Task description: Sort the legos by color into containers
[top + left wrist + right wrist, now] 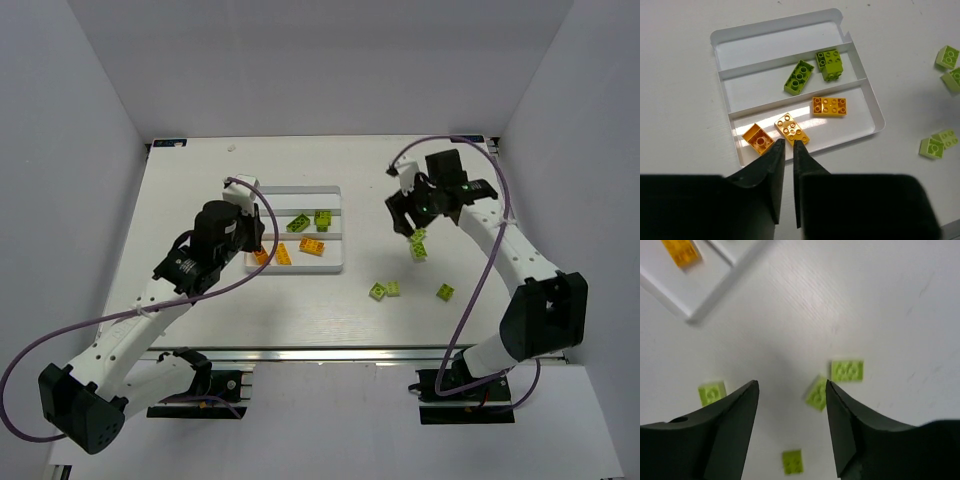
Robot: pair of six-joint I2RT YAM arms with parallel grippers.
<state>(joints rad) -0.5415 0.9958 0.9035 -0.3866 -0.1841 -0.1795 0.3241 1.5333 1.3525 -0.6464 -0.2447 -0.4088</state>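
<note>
The white tray (334, 228) has three long compartments. In the left wrist view the far one (780, 42) is bare, the middle one holds three lime green legos (799, 77) (830, 64), and the near one holds three orange legos (829, 106) (791, 128) (758, 138). My left gripper (788, 142) (257, 243) hovers at the tray's near left corner, shut and empty. My right gripper (792, 385) (413, 224) is open and empty above loose green legos (847, 370) (816, 392) (792, 461) (712, 392) on the table right of the tray.
Loose green legos lie right of the tray, at the middle (420, 244), nearer the front (384, 290) and further right (445, 291). White walls enclose the table on three sides. Cables loop over both arms.
</note>
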